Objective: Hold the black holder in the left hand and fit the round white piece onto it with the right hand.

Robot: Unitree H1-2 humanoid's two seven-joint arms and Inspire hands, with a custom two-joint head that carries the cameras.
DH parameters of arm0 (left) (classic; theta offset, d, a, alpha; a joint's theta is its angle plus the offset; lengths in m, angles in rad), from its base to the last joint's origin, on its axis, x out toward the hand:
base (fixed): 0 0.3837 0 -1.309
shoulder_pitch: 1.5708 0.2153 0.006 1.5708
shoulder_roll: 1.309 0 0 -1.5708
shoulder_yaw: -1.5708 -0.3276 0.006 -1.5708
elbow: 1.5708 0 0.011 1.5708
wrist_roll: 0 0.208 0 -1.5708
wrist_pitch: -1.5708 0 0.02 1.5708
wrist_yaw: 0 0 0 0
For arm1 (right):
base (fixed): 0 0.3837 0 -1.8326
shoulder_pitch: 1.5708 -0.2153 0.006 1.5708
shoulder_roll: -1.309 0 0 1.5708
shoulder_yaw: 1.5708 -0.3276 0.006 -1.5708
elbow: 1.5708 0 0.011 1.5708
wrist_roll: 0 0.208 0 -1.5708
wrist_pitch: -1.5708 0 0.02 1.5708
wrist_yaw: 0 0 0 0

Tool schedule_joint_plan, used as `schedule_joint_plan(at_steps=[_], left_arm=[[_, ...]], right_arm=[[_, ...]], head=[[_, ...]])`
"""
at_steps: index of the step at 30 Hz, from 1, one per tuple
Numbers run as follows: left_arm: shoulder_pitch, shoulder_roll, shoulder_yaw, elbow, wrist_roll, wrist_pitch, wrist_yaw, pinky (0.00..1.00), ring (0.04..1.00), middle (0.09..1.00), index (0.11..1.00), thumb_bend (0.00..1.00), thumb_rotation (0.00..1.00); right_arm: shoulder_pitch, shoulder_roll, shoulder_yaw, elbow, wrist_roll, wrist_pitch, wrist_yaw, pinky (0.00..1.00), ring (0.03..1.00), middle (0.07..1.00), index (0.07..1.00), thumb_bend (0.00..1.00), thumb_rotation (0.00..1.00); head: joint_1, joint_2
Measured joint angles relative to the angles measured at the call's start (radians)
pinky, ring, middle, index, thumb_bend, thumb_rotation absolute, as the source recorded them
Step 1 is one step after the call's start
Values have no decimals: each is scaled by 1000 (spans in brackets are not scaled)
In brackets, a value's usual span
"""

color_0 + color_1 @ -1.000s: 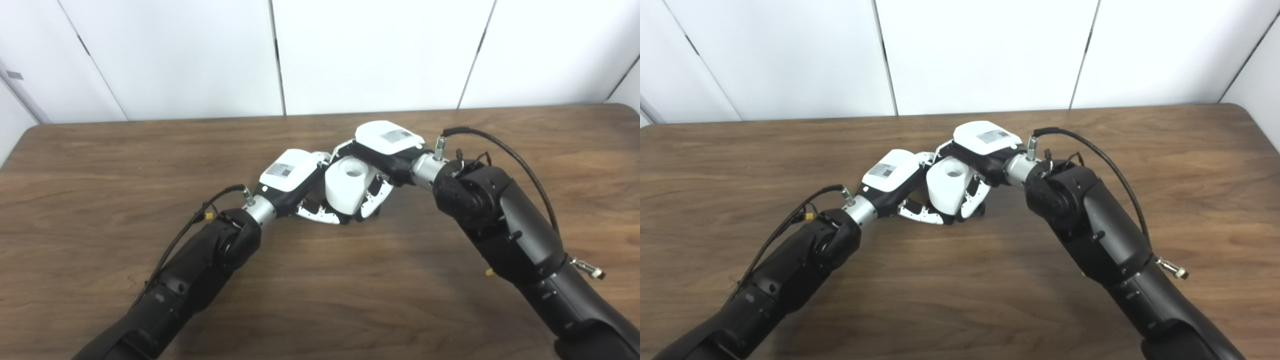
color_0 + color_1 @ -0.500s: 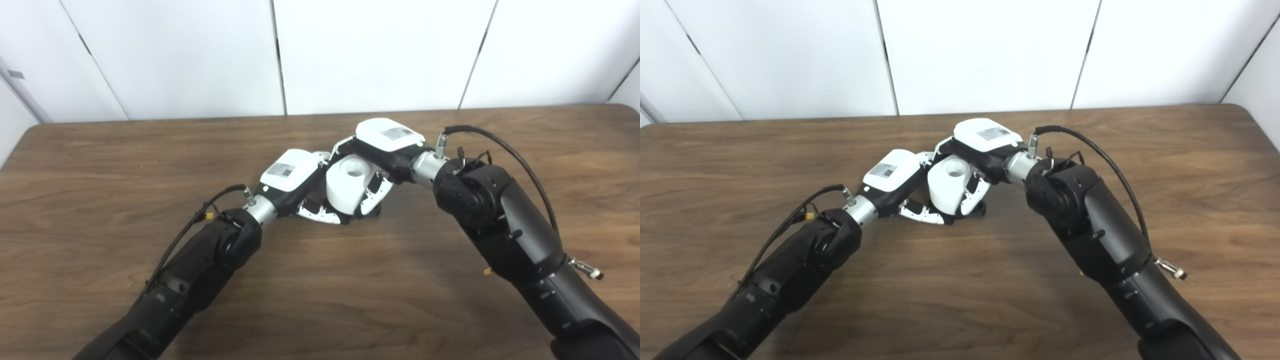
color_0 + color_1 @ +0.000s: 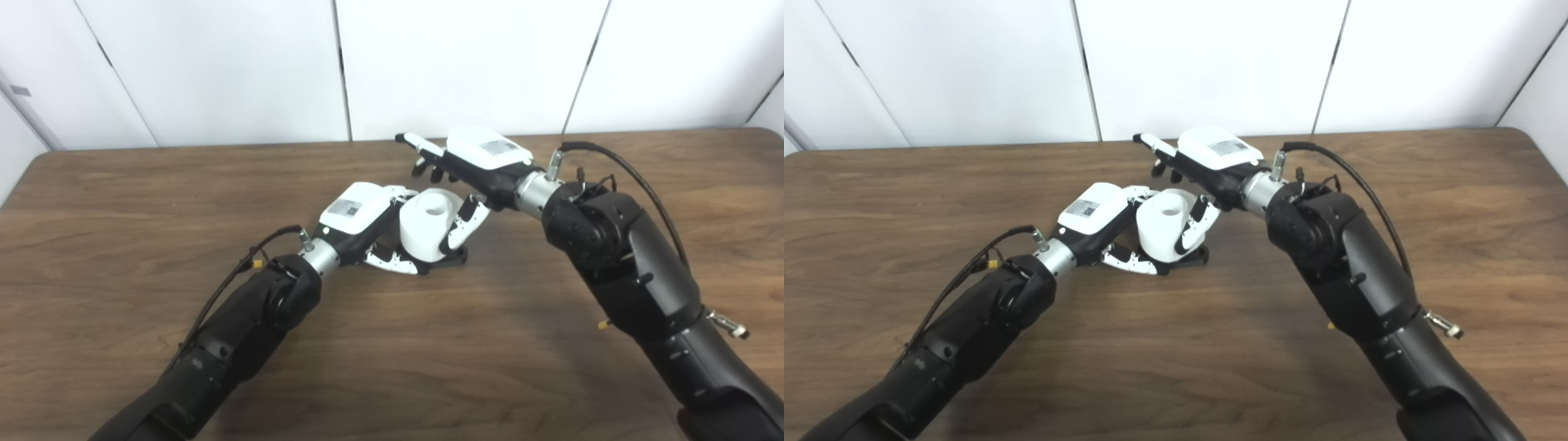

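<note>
Near the middle of the frame, on the brown wooden table (image 3: pixel 122 202), the round white piece (image 3: pixel 427 223) stands upright with a round hole in its top face. Below it, at its lower right edge, a dark bit of the black holder (image 3: pixel 452 258) shows, resting on the table; most of the holder is hidden, so how far the white piece sits on it cannot be told. The left hand (image 3: pixel 367 223) comes in from the lower left and is curled around the left side and base of the piece, its fingers (image 3: pixel 392 262) lying under the bottom edge. The right hand (image 3: pixel 465 174) sits just right of and above the piece, spread out and gripping nothing: its fingers (image 3: pixel 419 144) stretch toward the upper middle of the frame, clear of the piece, while its thumb (image 3: pixel 465 217) hangs down just beside the piece's right side, touching it or nearly so.
</note>
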Motion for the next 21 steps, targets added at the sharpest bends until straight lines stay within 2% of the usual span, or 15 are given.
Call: schedule_joint_plan(at_steps=[7, 12, 21], left_arm=[[0, 0, 0, 0, 0, 0, 0, 680, 866, 844, 479, 524, 75], [0, 0, -1, 0, 0, -1, 0, 673, 863, 841, 479, 524, 75], [-1, 0, 0, 2, -3, -2, -1, 677, 870, 842, 479, 524, 74]], right_arm=[[-9, -35, 1, -48, -14, 60, 92, 640, 838, 951, 1000, 967, 220], [-11, -64, -4, -100, -15, 90, 155, 651, 859, 979, 1000, 998, 200], [-22, -168, -65, -164, 34, 144, 250, 647, 881, 973, 1000, 999, 194]], head=[[-8, -2], [-9, -5], [-15, -11]])
